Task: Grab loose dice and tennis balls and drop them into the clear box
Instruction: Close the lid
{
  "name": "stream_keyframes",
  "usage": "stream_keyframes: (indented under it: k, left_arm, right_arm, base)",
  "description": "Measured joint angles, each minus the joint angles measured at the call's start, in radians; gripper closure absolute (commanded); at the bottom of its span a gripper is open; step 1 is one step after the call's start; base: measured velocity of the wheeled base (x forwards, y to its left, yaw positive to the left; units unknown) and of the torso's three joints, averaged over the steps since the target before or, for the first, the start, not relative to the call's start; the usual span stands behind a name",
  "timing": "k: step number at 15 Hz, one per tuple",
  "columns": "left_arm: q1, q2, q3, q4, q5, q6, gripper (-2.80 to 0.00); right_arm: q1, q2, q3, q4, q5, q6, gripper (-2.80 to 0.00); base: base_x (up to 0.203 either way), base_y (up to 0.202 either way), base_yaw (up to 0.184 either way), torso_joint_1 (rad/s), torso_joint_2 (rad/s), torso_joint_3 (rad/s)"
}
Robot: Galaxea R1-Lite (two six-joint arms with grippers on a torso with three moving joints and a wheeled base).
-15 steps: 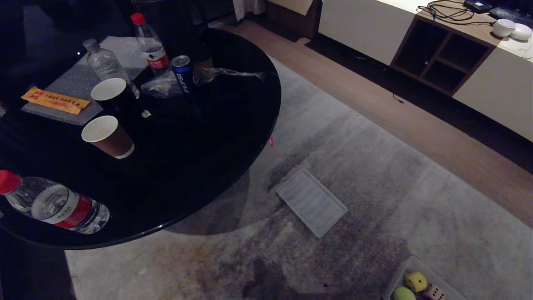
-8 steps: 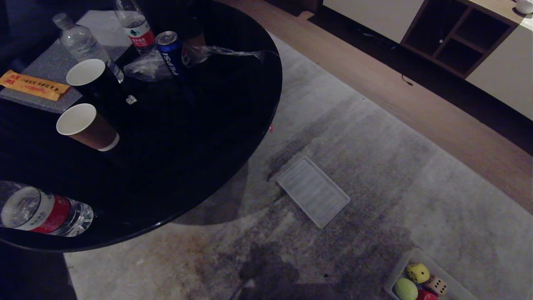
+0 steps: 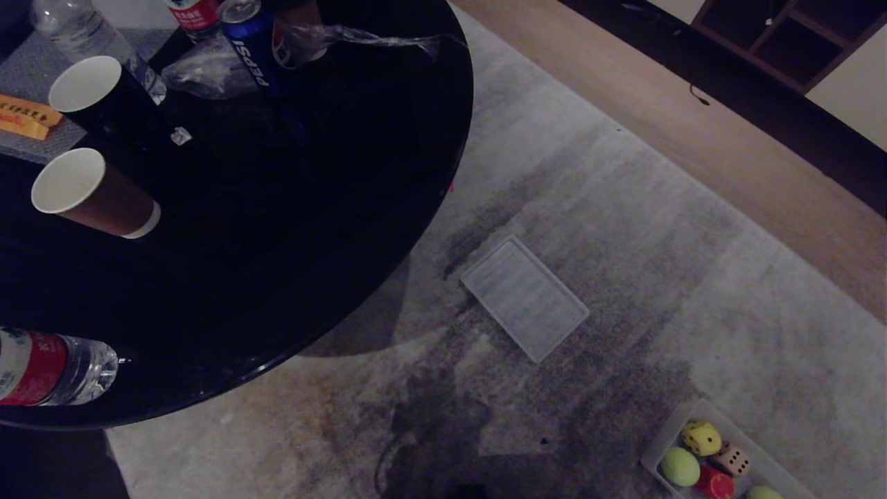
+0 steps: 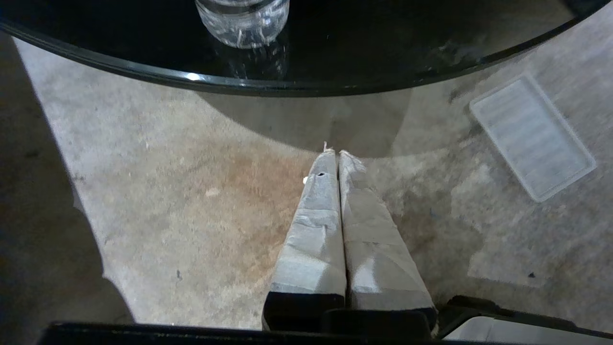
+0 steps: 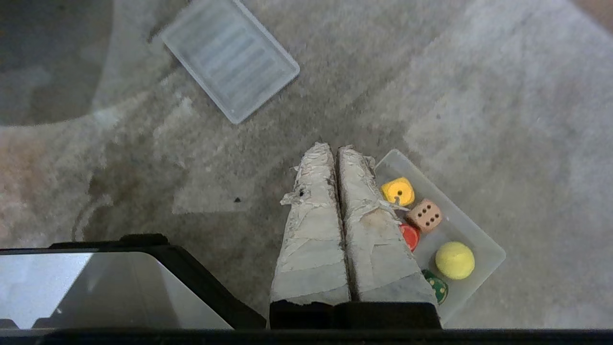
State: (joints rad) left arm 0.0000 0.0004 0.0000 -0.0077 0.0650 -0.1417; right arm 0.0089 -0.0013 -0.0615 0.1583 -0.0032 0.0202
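Right end effector [image 5: 336, 149] closed, empty, above clear box [image 5: 493, 251] edge.

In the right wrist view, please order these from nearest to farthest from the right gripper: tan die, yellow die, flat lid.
From the right gripper:
1. Yellow die, in the clear box, beside the fingers.
2. Tan die, next to it in the box, a little farther.
3. Flat lid, alone on the carpet, farthest.

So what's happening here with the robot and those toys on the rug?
Nothing is being handled right now. The left gripper and right gripper are both shut and empty, above the carpet. The clear box already holds the yellow die, tan die, red die, green die and tennis balls. Its lid lies apart.
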Motion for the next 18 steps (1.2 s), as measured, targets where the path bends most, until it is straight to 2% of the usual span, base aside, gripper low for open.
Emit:
stream_keyframes:
  k: [11, 16, 18]
  left_arm:
    - [0.000, 0.000, 0.000, 0.000, 0.000, 0.000, 0.00]
    - [0.000, 0.000, 0.000, 0.000, 0.000, 0.000, 0.00]
    - [0.000, 0.000, 0.000, 0.000, 0.000, 0.000, 0.00]
  right_arm:
    - [0.000, 0.000, 0.000, 0.000, 0.000, -0.001, 0.00]
    - [0.000, 0.000, 0.000, 0.000, 0.000, -0.001, 0.00]
    - [0.000, 0.001, 0.000, 0.000, 0.000, -0.001, 0.00]
  base:
    - [0.000, 0.000, 0.000, 0.004, 0.00, -0.192]
    - [0.000, 0.000, 0.000, 0.002, 0.00, -0.017]
    - [-0.159, 0.000, 0.001, -0.002, 0.01, -0.002]
